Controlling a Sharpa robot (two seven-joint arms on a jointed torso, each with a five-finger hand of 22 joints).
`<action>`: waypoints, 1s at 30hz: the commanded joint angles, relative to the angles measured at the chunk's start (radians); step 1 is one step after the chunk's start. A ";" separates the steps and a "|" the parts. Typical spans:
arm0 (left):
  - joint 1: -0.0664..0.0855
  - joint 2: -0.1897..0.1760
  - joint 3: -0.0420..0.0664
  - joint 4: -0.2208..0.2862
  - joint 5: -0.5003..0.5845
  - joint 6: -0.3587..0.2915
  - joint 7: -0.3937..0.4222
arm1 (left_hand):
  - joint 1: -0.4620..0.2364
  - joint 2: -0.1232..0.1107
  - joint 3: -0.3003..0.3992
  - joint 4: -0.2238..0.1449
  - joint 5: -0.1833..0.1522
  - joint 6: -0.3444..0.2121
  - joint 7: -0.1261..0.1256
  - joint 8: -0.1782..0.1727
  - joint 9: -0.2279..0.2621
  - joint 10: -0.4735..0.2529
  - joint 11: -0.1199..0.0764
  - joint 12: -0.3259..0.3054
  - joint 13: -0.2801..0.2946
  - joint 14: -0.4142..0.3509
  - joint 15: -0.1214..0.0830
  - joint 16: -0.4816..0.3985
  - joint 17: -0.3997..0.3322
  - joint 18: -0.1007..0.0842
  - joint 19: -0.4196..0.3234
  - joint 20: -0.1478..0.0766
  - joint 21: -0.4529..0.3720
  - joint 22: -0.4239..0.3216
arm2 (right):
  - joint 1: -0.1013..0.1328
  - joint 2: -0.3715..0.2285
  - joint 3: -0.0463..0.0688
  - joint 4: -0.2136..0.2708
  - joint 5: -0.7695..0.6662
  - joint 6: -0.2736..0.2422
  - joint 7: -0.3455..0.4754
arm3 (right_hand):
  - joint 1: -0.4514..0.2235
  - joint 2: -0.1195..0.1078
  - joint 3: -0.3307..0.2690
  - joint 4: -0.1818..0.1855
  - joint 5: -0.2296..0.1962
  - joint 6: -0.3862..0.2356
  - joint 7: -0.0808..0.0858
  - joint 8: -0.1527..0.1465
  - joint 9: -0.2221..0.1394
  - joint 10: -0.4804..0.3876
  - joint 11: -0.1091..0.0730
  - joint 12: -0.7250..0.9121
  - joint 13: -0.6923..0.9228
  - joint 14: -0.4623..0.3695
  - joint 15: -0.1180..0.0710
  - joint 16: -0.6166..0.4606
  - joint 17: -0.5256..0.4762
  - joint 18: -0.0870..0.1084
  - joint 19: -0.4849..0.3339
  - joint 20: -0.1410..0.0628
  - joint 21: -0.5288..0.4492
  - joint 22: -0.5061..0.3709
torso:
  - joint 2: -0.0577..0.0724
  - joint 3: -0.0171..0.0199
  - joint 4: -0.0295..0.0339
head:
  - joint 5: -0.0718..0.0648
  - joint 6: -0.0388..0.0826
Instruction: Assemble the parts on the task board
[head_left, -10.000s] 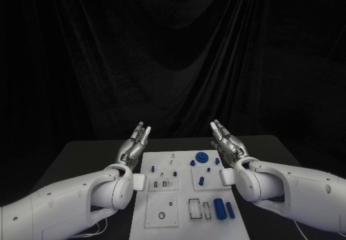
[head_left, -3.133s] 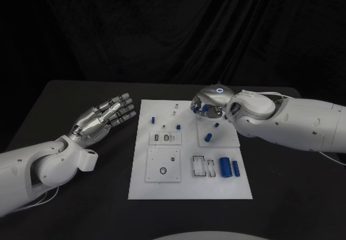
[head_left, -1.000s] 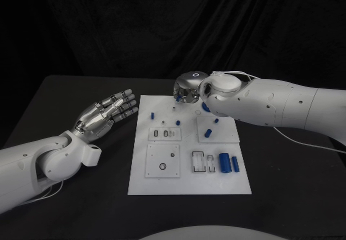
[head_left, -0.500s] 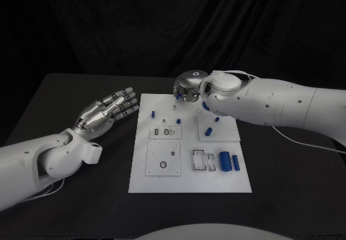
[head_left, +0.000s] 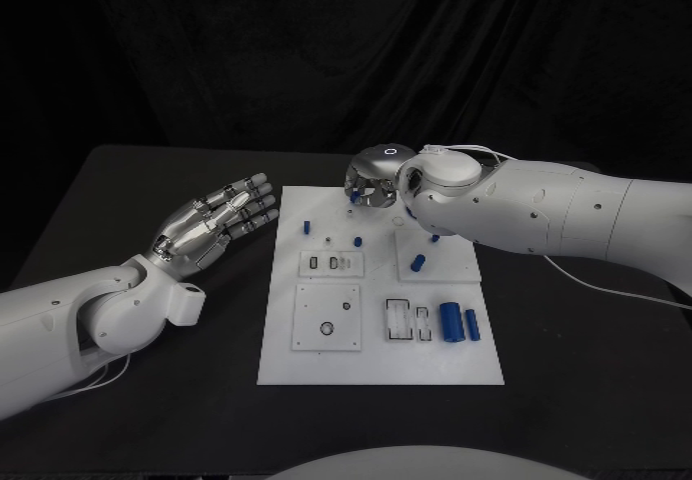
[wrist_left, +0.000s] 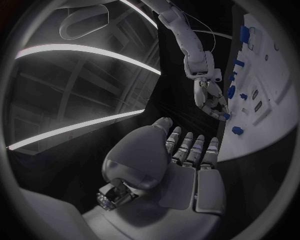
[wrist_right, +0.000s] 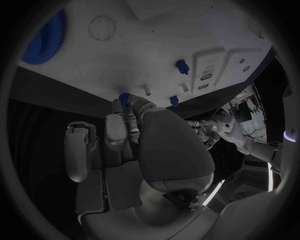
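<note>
1. Counts first: one white task board (head_left: 289, 360) in the middle of the black table (head_left: 591, 380), two hands, and six loose blue parts (head_left: 415, 264) I can count on the board from the head view. Two of those are the blue cylinders (head_left: 451, 322) lying side by side near the board's right edge, toward its near corner.
2. The right hand (head_left: 372, 182) is over the board's far edge with its fingers curled downward. It's pinching a small blue part (wrist_right: 125, 98) at its fingertips, just above the board surface.
3. The left hand (head_left: 216, 222) is flat and wide open with its fingers spread, holding nothing. It hovers over the table just off the board's left edge, toward the far corner.
4. The right wrist view shows a big toothed blue gear (wrist_right: 44, 42) lying on the board, which the right arm mostly covers in the head view.
5. The left wrist view catches the right hand from the side with that blue bit at its fingertips, right at the board's edge.
</note>
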 joint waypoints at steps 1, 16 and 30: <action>-0.001 0.002 0.001 0.002 0.005 0.016 0.140 | -0.011 -0.002 0.004 0.000 0.004 0.000 0.007 0.000 0.001 -0.007 0.002 -0.006 -0.001 -0.002 0.002 0.005 0.001 -0.009 0.003 -0.003 0.001 0.000 | -0.003 -0.001 -0.001 0.005 -0.003 0.008 0.006 | -0.013 -0.001 -0.001 0.005 -0.004 -0.015 0.000 -0.012 -0.001 -0.017 0.002 -0.012 -0.001 -0.011 0.003 -0.009 -0.008 -0.006 -0.010 0.004 -0.007 0.136 | 0.000 -0.0007 -0.0016 | 0.002 -0.001; -0.002 0.004 0.001 -0.003 0.005 0.019 0.135 | -0.016 -0.004 0.012 -0.002 0.003 -0.004 0.009 -0.001 0.000 -0.011 0.002 -0.010 -0.002 -0.005 0.003 0.004 0.000 -0.010 0.002 -0.003 0.001 0.000 | -0.005 -0.004 -0.001 -0.003 -0.003 0.009 -0.041 | -0.033 -0.011 -0.096 -0.005 -0.047 -0.538 -0.116 -0.124 -0.206 -0.456 0.047 -0.121 -0.008 -0.213 0.047 -0.212 -0.270 0.051 -0.213 0.045 -0.216 -0.047 | -0.001 -0.0011 0.0000 | 0.001 0.003; -0.003 -0.019 0.001 0.005 0.005 0.006 0.141 | -0.019 -0.007 0.016 -0.004 0.002 -0.001 0.010 -0.001 0.000 -0.012 0.003 -0.008 -0.001 -0.004 0.004 0.005 0.000 -0.011 0.003 -0.003 0.001 0.000 | 0.056 -0.179 0.001 0.164 0.036 -0.122 -0.010 | -0.004 0.035 -0.061 -0.004 0.031 -0.143 -0.019 -0.018 -0.146 -0.167 0.012 0.118 0.050 -0.101 0.015 -0.110 -0.152 0.027 -0.102 0.018 -0.135 0.047 | 0.000 -0.0003 -0.0005 | 0.009 0.014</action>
